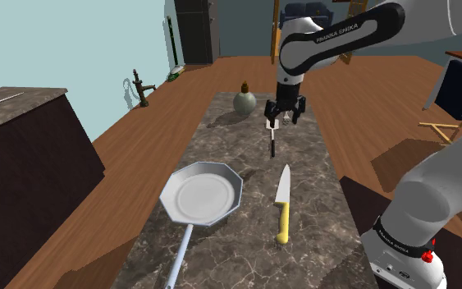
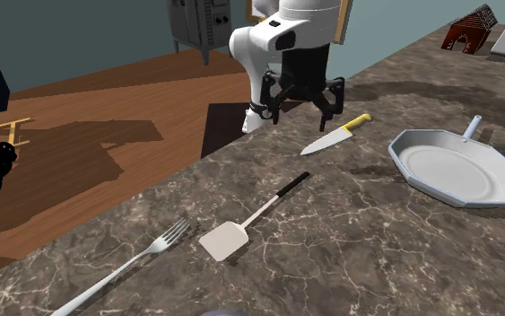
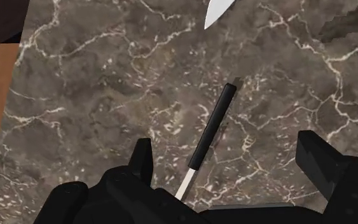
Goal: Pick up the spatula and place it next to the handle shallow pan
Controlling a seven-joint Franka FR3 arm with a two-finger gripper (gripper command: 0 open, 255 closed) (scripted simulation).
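White lettering "FRANKA EMIKA" stands on the arm's (image 1: 333, 34) dark joint.

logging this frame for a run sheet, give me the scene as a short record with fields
surface: dark marbled countertop
spatula: flat on the countertop, pale blade, black grip
gripper: open, over the spatula's grip, not touching it
pan: pale, nothing in it, apart from the spatula
knife: yellow handle, beside the pan
fork: beside the spatula's blade
task status: spatula not yet picked up
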